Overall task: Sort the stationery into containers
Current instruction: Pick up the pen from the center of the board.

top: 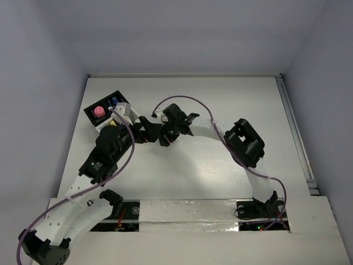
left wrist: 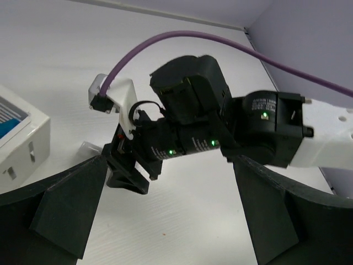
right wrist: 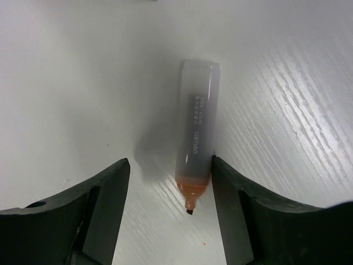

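An uncapped highlighter [right wrist: 197,130] with a grey see-through body and an orange tip lies flat on the white table. My right gripper [right wrist: 169,168] is open and straddles it; the right finger [right wrist: 237,210] touches the barrel, and the left finger stands apart. In the top view the right gripper [top: 158,132] points down just right of the organizer [top: 94,120] and hides the highlighter. The organizer holds a pink round-topped item [top: 99,111] and a blue-capped item [top: 115,101]. My left gripper [left wrist: 165,218] is open and empty, facing the right gripper [left wrist: 128,172]. The left gripper [top: 139,132] sits beside the organizer.
A white slotted compartment [left wrist: 25,135] of the organizer shows at the left edge of the left wrist view. The clear end of the highlighter's barrel lies on the table by the right gripper. Purple cables [top: 190,100] loop over both arms. A rail [top: 295,138] runs along the table's right edge.
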Controlling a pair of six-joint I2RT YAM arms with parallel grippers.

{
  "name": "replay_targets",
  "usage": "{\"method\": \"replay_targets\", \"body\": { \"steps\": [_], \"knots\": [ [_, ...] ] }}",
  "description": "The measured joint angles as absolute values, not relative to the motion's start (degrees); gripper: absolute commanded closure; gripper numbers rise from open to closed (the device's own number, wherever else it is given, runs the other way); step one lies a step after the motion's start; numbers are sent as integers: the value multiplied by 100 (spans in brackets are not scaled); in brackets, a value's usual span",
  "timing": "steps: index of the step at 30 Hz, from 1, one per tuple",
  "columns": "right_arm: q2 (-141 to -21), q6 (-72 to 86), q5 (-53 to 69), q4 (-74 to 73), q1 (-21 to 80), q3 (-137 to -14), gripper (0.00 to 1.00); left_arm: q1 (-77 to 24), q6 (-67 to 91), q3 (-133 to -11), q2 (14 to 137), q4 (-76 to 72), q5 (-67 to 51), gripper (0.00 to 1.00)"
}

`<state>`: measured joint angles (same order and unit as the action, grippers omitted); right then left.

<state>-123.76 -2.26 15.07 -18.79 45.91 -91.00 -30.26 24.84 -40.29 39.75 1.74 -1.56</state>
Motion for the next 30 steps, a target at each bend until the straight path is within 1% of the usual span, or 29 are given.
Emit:
{"method": "replay_targets", "body": {
  "steps": [3,4,6,7,9,10,13,17,22,26,30],
  "knots": [
    [-12374,-292,1007,-1695,4759,-9019,43,-3026,2519,-4139,3876,443,123,1],
    [-12363,-303,832,-1603,4797,-8973,49,-3026,2530,-4198,3835,550,246,1],
    [-12346,-307,506,-1409,4814,-8868,55,-3026,2543,-4327,3756,735,462,1],
    [-12333,-307,379,-1297,4814,-8805,65,-3026,2543,-4381,3715,803,545,1],
    [-12302,-303,99,-1072,4814,-8672,75,-3026,2561,-4462,3618,908,707,1],
    [-12272,-283,-1,-934,4810,-8582,82,-3026,2567,-4475,3570,947,781,1],
    [-12158,-250,-266,-600,4812,-8311,93,-3026,2602,-4473,3461,1081,941,1],
    [-11767,-290,-499,-198,4807,-7653,96,-3026,2615,-4473,3439,1120,1039,2],
    [-10783,-497,-427,-475,4792,-6779,98,-3013,2637,-4473,3570,1122,899,7],
    [-9701,-617,-82,-692,4794,-6602,98,-2943,2689,-4471,3848,1087,545,13],
    [-8901,-624,316,-672,4794,-6591,99,-2871,2779,-4475,4217,934,-43,18]
  ]
}}
